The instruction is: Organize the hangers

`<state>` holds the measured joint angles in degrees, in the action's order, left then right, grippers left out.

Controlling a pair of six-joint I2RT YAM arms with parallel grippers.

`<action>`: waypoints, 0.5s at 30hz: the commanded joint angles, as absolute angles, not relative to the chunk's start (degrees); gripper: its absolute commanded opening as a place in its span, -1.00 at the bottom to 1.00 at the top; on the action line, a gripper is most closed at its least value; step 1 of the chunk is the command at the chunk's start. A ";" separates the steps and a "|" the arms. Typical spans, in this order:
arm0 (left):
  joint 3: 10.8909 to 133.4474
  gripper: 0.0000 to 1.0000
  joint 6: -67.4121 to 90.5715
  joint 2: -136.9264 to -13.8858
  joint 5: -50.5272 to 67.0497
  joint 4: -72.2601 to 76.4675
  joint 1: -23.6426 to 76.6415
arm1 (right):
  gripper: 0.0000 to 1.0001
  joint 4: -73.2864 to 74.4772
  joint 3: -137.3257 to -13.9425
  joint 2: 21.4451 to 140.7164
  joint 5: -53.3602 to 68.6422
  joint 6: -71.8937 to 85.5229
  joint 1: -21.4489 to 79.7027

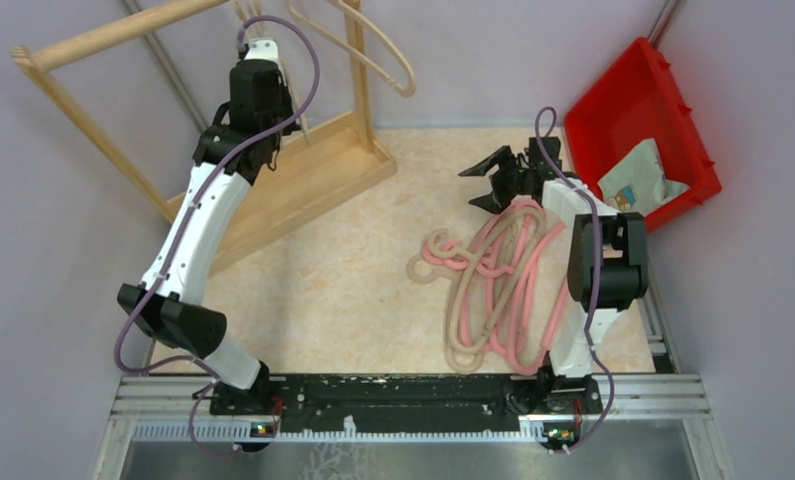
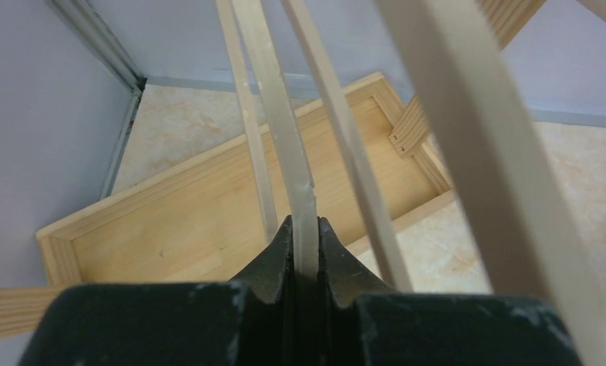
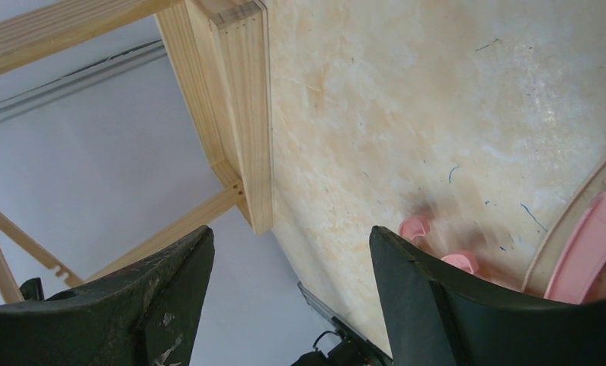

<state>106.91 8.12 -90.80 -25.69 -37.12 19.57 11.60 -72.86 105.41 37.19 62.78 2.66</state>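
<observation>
A tangled pile of pink and beige hangers (image 1: 493,285) lies on the table at the right. Beige hangers hang on the wooden rack's top pole. My left gripper (image 1: 256,42) is raised at the rack and shut on a thin bar of another beige hanger (image 2: 280,114); the jaws pinch it flat (image 2: 306,232). My right gripper (image 1: 495,178) is open and empty, just past the pile's far end. In the right wrist view it (image 3: 292,252) sits wide open over bare table, with pink hook tips (image 3: 415,226) and a pink hanger bar (image 3: 589,252) at its right.
The light wooden rack (image 1: 123,35) stands at the back left on a framed base (image 1: 308,180), which also shows in the left wrist view (image 2: 193,229) and the right wrist view (image 3: 242,114). A red bin (image 1: 613,110) holding a bag leans in the back right corner.
</observation>
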 commanded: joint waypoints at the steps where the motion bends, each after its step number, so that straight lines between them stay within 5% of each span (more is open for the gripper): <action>1: 109.08 -1.00 8.20 -95.48 -20.42 -40.20 19.59 | 0.49 9.12 -72.20 103.00 37.82 62.93 1.77; 15: 118.57 -1.00 8.23 -105.31 -16.47 -39.84 24.22 | 0.48 8.82 -70.92 102.74 37.79 62.76 0.59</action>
